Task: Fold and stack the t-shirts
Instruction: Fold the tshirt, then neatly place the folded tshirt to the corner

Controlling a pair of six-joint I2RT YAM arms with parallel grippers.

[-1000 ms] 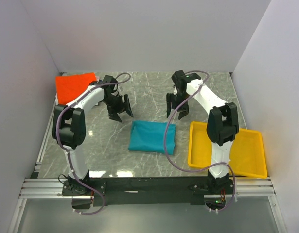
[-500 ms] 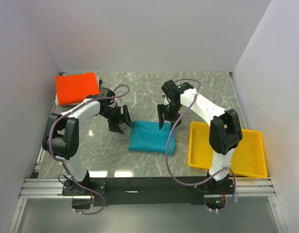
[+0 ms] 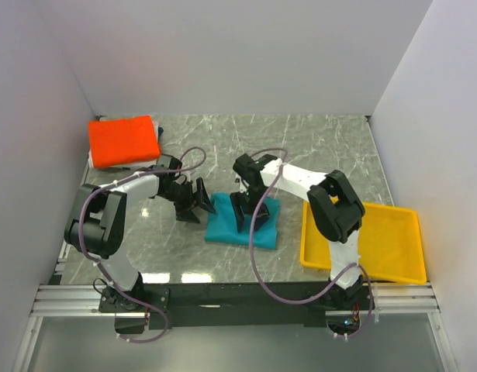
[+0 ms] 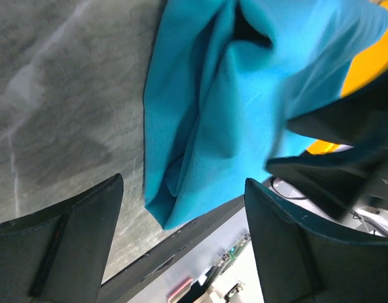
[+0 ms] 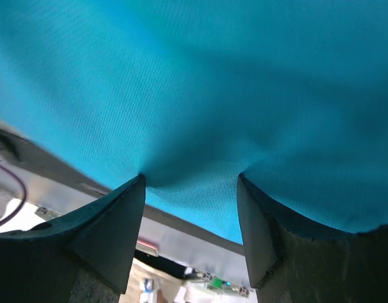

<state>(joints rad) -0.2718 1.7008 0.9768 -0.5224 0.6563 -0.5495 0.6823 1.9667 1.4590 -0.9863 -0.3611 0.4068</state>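
Pressing onto teal t-shirt [image 3: 222, 229] with right gripper [image 3: 243, 215], jaws spread. Sitting just beside its left edge with left gripper [image 3: 198, 208] (spread too).

Right fingers [image 3: 238, 217] have dropped onto the teal t-shirt [image 3: 263, 223]; left fingers [image 3: 205, 204] have moved beside its edge.

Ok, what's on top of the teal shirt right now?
The right gripper, jaws open, fingertips pressing into the teal shirt. The left gripper sits open beside its edge. Cloth beneath the right gripper is hidden from above.
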